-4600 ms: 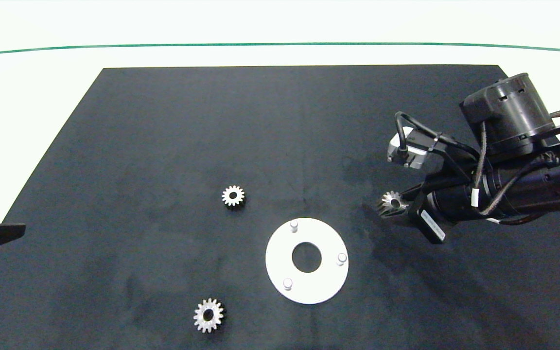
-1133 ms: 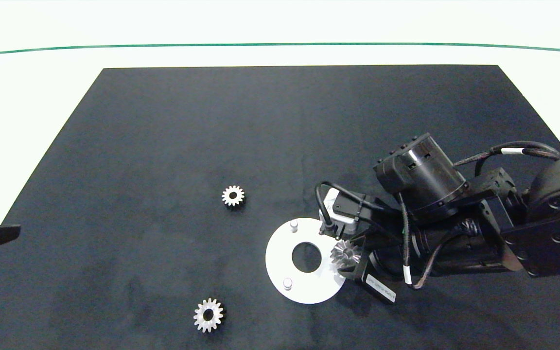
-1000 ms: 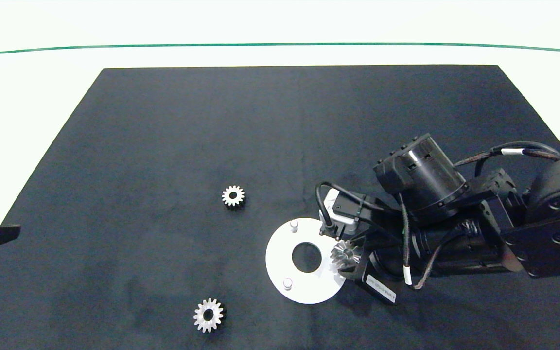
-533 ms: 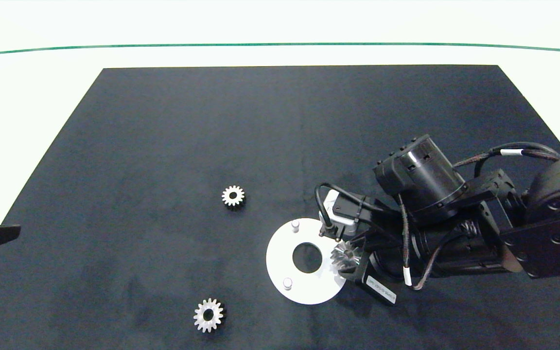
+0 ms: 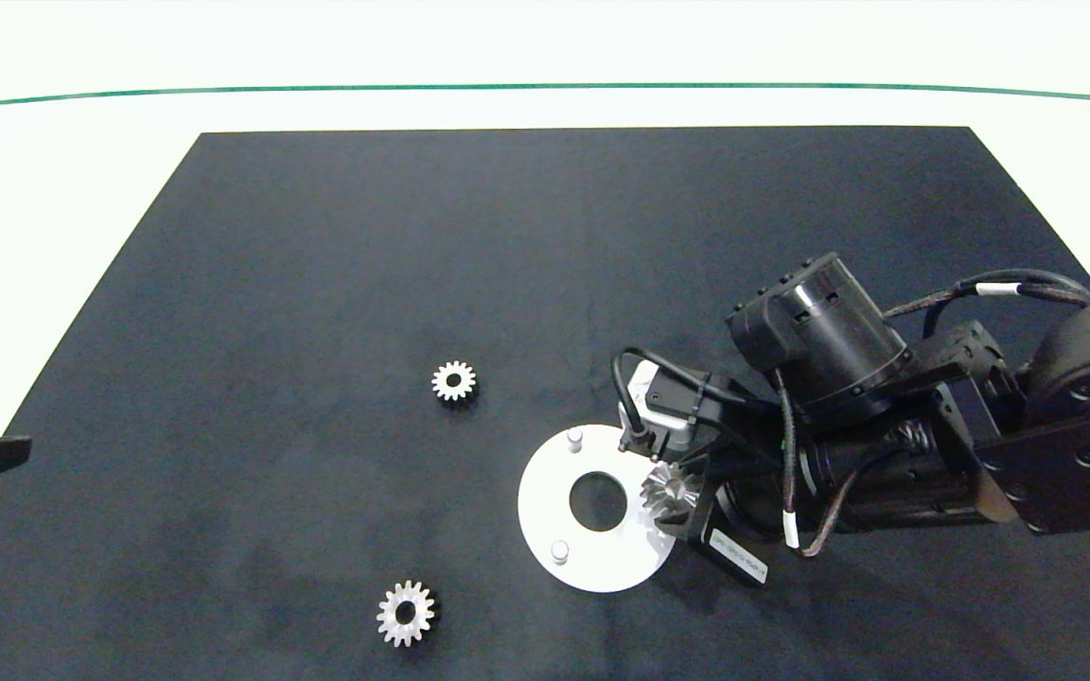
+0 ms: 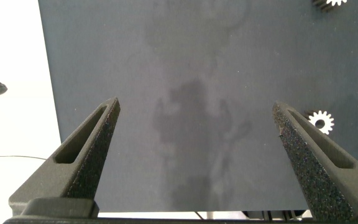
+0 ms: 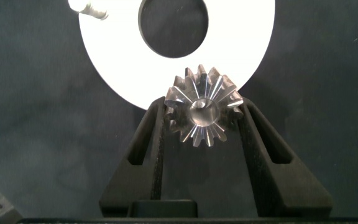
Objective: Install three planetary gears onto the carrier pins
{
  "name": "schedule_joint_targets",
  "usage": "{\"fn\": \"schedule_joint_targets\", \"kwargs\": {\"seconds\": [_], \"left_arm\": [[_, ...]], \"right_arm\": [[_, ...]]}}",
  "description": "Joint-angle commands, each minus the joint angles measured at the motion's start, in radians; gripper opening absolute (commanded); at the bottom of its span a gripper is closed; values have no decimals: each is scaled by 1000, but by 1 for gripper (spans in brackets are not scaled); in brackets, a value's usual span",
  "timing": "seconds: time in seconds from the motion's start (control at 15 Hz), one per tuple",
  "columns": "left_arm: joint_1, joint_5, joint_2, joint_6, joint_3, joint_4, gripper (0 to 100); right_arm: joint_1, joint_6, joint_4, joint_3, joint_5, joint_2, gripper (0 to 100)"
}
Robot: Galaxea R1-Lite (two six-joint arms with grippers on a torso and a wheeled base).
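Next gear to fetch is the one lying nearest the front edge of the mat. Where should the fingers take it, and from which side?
The front gear lies flat on the mat, hole up, nothing near it. Probably come straight down and pinch across its toothed rim on opposite sides, as the right gripper holds its own gear.

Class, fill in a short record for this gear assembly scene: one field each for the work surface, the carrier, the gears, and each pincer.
Work surface: black mat on a white table
Carrier: white disc with a centre hole; two pins showing bare
Gear in hand: silver gear, tilted, over the disc's right side
Loose gears: two flat on the mat, far gear and near gear
Right pincer: shut on the gear
Left pincer: open, parked at the mat's left edge
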Motion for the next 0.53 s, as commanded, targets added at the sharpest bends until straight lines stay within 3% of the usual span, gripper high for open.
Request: {"fn": "schedule_joint_targets", "kwargs": {"seconds": [0.07,0.53], "left_arm": [[1,0,-5,10,0,4,100],[1,0,-19,29,6,4,100]], "right_arm": [[3,-3,5,7,-2,1,16],[3,-4,9,18,-7,0,16]]}}
